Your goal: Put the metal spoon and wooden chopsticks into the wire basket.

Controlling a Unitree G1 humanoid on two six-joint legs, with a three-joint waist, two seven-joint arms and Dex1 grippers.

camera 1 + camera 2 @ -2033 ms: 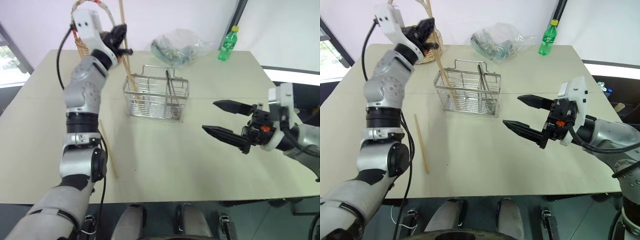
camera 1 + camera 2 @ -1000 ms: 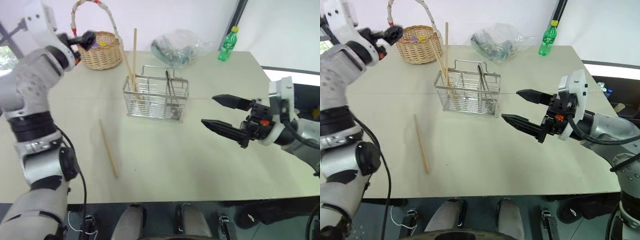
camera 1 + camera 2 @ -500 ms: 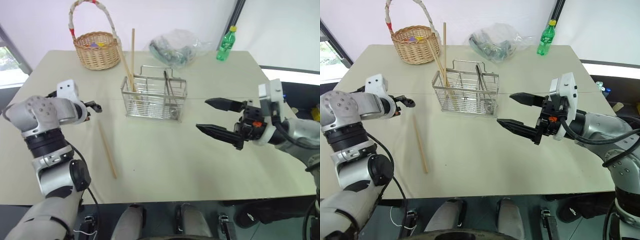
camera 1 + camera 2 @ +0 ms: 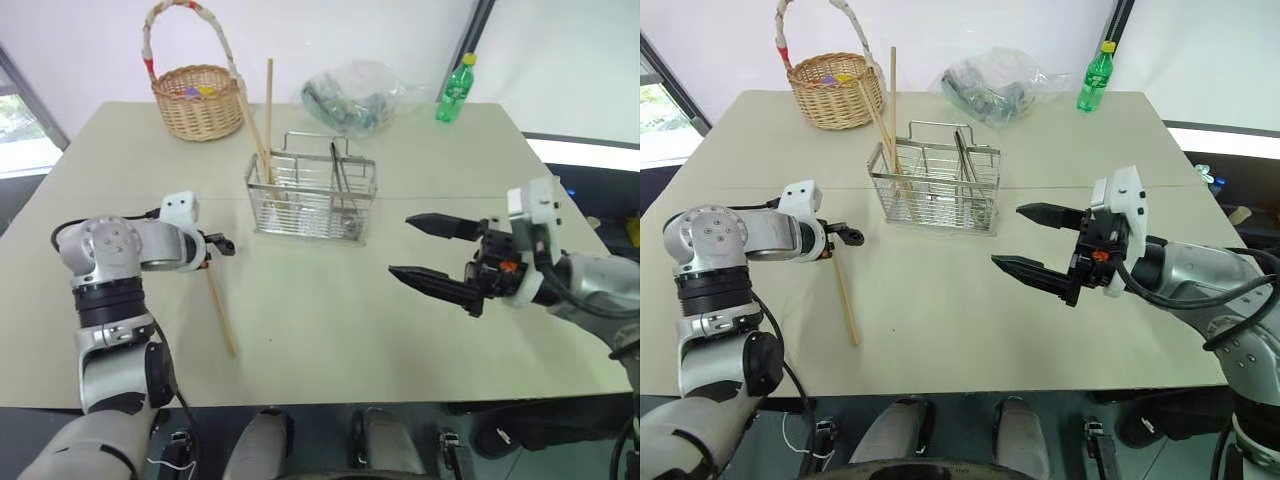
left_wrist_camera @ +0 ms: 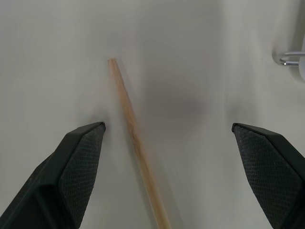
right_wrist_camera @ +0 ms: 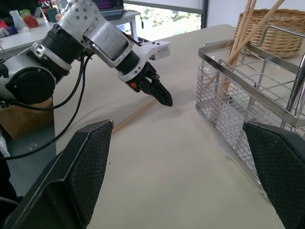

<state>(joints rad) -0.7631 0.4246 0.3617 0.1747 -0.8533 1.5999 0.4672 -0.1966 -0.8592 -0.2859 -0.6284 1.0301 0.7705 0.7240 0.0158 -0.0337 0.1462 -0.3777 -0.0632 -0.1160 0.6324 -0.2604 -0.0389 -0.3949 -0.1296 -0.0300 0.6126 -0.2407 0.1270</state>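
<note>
Wooden chopsticks: one [image 4: 218, 310] lies loose on the tabletop [image 4: 330, 320] at lower left of the wire basket [image 4: 311, 198], and the left gripper [image 5: 169, 143], fingers spread wide and straddling its end, should settle squarely before pinching, right gripper [image 4: 432, 253] spread, idle

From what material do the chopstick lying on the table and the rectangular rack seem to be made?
The chopstick on the table looks like plain wood: light brown, matte, no shine. The wire basket appears to be metal: thin silver wires with a bright, probably polished or plated finish; which metal cannot be told.
</note>
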